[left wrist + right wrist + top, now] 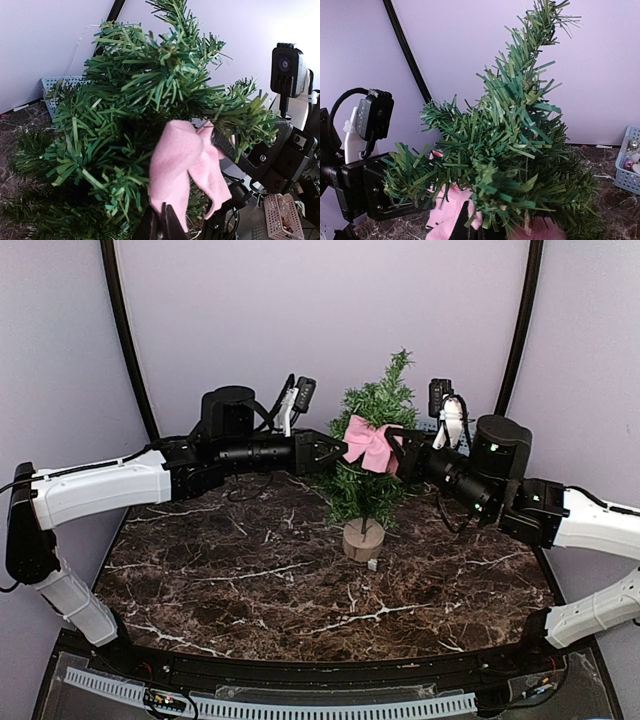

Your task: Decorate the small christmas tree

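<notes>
Dark marble tabletop [250,590] up front, and just past its middle the small christmas tree [385,400] stands upright on its wooden disc, a pink bow [366,443] against its branches. The left gripper [335,450] and right gripper [400,455] each look pinched tight on one end. I'd say press it deep among the needles before either lets go, or it slips off.

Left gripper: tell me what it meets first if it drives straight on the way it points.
The pink bow: the left gripper has its jaws right at the bow's lower edge. Behind it come branches of the tree, though depth is hard to judge.
</notes>
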You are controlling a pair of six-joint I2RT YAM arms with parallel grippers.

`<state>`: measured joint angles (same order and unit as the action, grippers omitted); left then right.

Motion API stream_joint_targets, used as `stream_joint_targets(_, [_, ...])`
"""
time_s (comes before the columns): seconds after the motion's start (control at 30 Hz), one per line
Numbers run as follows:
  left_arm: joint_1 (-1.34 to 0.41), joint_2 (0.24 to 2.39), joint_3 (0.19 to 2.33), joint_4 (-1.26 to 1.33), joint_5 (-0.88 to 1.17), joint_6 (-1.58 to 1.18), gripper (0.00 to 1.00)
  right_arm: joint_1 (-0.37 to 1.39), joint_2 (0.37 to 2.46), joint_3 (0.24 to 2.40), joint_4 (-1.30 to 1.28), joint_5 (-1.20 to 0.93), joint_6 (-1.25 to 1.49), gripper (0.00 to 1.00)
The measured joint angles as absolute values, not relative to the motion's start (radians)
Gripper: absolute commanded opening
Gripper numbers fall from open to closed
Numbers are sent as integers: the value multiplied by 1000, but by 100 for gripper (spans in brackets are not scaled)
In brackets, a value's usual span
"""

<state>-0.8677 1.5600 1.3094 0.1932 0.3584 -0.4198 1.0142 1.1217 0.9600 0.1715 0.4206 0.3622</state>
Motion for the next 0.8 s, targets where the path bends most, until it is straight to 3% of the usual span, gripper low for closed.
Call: stream_joint_targets(0.8, [-868,1585,1311,216,315,-424,0,977,1165,980,212,415,255,0])
